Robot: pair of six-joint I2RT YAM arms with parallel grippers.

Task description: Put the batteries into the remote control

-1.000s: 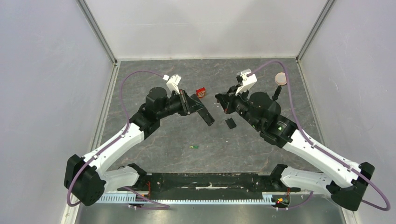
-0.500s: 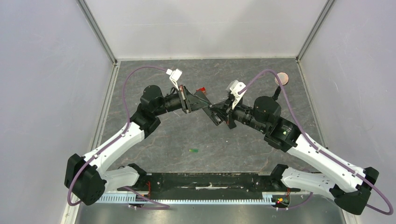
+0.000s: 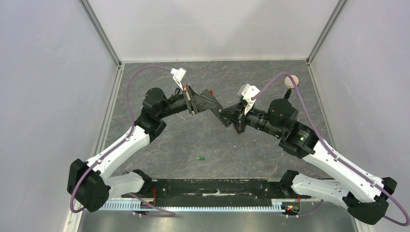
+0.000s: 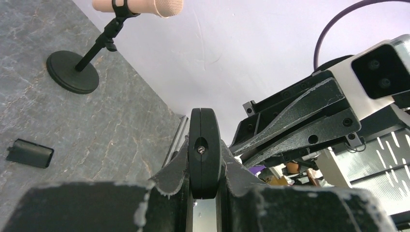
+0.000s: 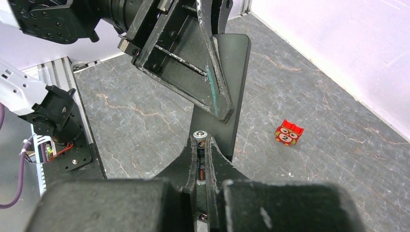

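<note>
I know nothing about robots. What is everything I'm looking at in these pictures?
Remote control: one, black, held in the left gripper.
Dark battery: one, dark with a pale end, pinched in the right gripper.
Green battery: one, bright green, on the table near the arms' bases.
Small cover: one, black, flat on the table.
Box: one, red and white, on the table.
Stand: one, black with tan microphone, far right corner.
Table: one, grey marbled.
Grippers: two, black, both shut on their loads.
</note>
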